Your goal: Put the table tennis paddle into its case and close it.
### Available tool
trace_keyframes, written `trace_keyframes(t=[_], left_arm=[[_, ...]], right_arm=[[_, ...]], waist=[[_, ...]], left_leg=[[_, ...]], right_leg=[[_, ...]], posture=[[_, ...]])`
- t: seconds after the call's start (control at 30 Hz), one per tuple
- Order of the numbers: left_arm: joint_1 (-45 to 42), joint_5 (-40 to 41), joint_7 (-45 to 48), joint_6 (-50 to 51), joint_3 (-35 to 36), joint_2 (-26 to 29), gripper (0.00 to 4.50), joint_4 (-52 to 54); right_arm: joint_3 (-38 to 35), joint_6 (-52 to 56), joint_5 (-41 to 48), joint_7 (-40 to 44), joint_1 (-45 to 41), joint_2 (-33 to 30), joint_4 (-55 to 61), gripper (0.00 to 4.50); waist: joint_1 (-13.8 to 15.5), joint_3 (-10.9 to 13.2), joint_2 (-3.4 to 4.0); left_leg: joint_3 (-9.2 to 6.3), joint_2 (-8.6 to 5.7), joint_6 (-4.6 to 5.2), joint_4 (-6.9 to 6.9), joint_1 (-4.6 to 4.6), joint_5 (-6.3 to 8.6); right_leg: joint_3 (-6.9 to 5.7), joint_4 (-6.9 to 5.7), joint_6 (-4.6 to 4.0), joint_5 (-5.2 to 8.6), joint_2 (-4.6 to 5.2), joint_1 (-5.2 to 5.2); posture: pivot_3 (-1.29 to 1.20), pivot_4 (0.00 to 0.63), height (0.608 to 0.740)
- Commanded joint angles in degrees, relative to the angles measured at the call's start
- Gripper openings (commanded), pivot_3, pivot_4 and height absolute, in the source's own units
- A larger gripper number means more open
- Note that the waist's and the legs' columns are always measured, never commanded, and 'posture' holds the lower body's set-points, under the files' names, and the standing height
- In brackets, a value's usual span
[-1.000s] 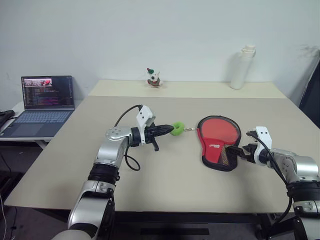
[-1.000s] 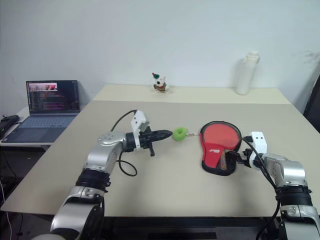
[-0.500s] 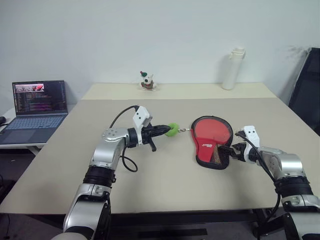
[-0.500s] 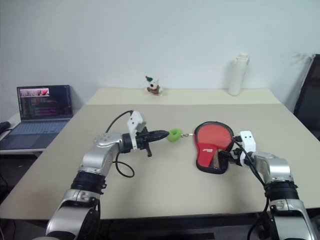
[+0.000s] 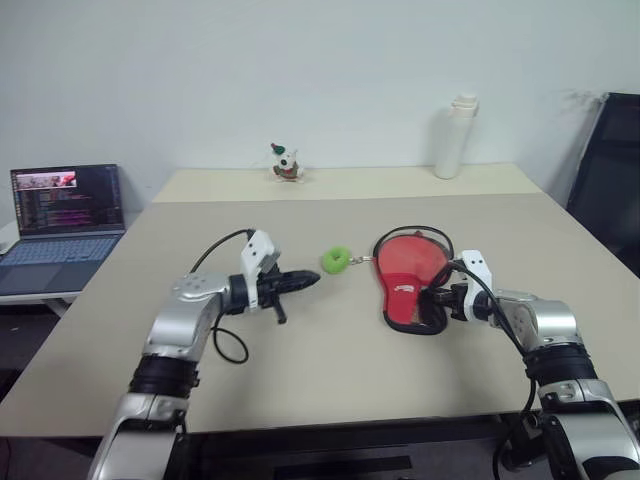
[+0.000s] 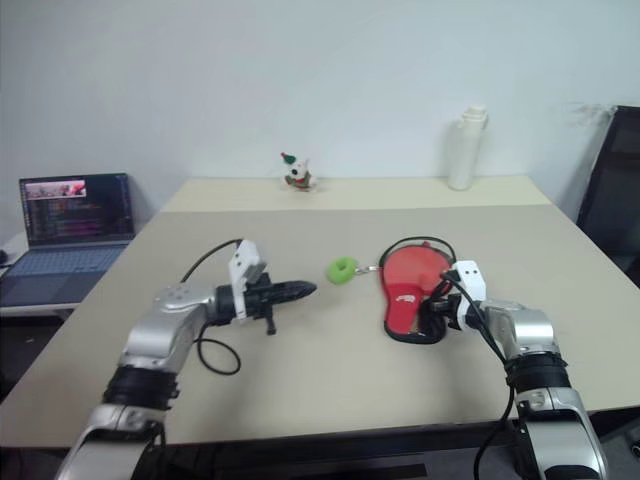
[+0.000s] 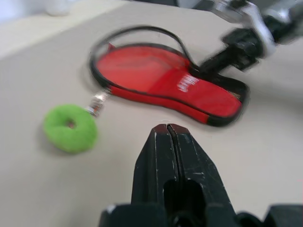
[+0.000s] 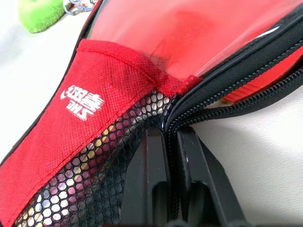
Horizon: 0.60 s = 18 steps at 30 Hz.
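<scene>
Head view, left eye: the case (image 5: 408,274) lies flat on the beige worktop (image 5: 340,340), red side up, round end away from the robot, narrow end toward it. The green pompom pull (image 5: 336,260) rests on the worktop just off the case's round end, joined to it by a small metal ring. The left tool (image 5: 305,279) hangs above the worktop near the pompom, tip apart from it, with bare worktop between. The right tool (image 5: 432,297) is at the narrow end of the case, touching its edge. A white bottle (image 5: 451,136) and a small figurine (image 5: 284,163) stand at the far side of the worktop; an open laptop (image 5: 58,226) sits on a side table off to the left, and a black chair (image 5: 607,175) shows at the right edge.

Left wrist view: the left tool (image 7: 168,130) has its two black fingers pressed together, nothing between them. To the left of the tip lies the pompom (image 7: 70,128), clear of it, and beyond that the case (image 7: 163,82), whose black zip trim stands up in a loop over the round end. The right tool (image 7: 207,63) reaches the case's far edge.

Right wrist view: the right tool (image 8: 171,138) is pinched narrow on the case's black zip edge (image 8: 222,85), beside the mesh pocket (image 8: 99,165). Through the open zip a strip of red (image 8: 255,85) shows inside; whether that is the paddle's rubber face I cannot tell.
</scene>
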<state>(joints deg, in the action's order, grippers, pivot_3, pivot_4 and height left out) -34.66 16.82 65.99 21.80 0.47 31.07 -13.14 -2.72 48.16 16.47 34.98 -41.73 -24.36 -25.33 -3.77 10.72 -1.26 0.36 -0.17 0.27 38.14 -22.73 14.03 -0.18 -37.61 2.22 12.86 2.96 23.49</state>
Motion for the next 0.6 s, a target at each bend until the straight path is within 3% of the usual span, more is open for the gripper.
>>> trace_keyframes(t=[0.03, 0.17, 0.37, 0.6], left_arm=[[3.6, 4.0, 3.7, 3.1, 1.7, 4.3, 0.0, 6.2], [9.0, 7.2, 5.6, 7.1, 2.0, 8.2, 0.0, 12.5], [14.4, 10.4, 3.8, 11.0, 1.0, 8.5, 0.0, 20.3], [19.3, 13.1, 5.6, 12.5, 1.3, 11.5, 0.0, 26.1]], right_arm=[[2.2, 1.9, 2.0, 3.0, -2.1, 2.8, 2.3, 0.02], [3.6, 4.3, 3.3, 5.2, -2.5, 5.4, 4.8, 0.02], [4.6, 7.9, 3.9, 4.6, -0.6, 9.6, 9.4, 0.02], [3.2, 20.2, 7.2, -1.3, 9.8, 10.8, 28.1, 0.02]], waist=[[-0.1, 0.0, 0.0], [-0.5, 0.0, 0.0], [-0.4, 0.0, 0.0], [1.0, 0.0, 0.0]], left_leg=[[0.01, 0.02, 0.0, -0.03, 0.0, 0.0], [0.04, 0.19, 0.0, -0.11, -0.01, 0.0], [0.05, 0.24, -0.01, -0.13, -0.07, 0.01], [-0.03, 0.22, -0.04, -0.16, -0.2, 0.02]], right_leg=[[0.02, -0.05, -0.04, 0.03, -0.02, 0.05], [0.07, -0.1, -0.12, 0.08, -0.18, 0.17], [0.08, -0.12, -0.17, 0.1, -0.23, 0.24], [-0.03, -0.08, -0.3, 0.18, -0.17, 0.33]], posture=[[0.0, 0.15, 0.74], [0.0, 0.15, 0.74], [0.0, 0.15, 0.74], [0.0, 0.15, 0.74]])
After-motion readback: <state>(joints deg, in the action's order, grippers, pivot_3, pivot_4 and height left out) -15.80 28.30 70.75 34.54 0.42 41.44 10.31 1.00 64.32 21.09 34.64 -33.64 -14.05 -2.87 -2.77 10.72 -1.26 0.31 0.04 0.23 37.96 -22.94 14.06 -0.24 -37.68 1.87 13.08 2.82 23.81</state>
